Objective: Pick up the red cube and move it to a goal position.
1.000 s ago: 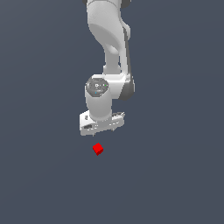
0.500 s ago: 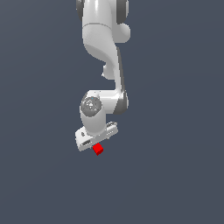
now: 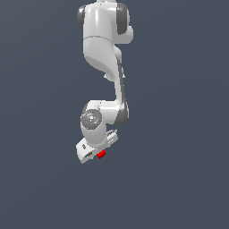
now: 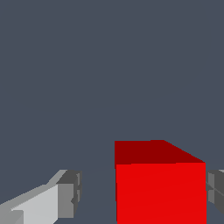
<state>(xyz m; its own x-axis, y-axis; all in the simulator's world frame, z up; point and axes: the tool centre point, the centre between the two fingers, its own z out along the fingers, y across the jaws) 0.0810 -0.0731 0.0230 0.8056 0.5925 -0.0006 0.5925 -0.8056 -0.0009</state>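
Now, reading the exterior view from its left to its right, I see the claw (image 3: 95,154) low over the grey counter (image 3: 179,179), with the red cube (image 3: 101,154) peeking out at the edge nearer the exterior view's right. A second ago the cube sat in the open, well below the claw; since then the arm has dropped until the claw is around it. In the wrist view one fingertip (image 4: 70,194) stands apart from the cube with a clear gap, then comes the cube (image 4: 160,188), then the other fingertip (image 4: 216,192) just beside its far face. So the jaws are spread and not yet squeezing. I judge the approach done; closing on the cube is next, and it sits off-centre, so it may shift as I close.
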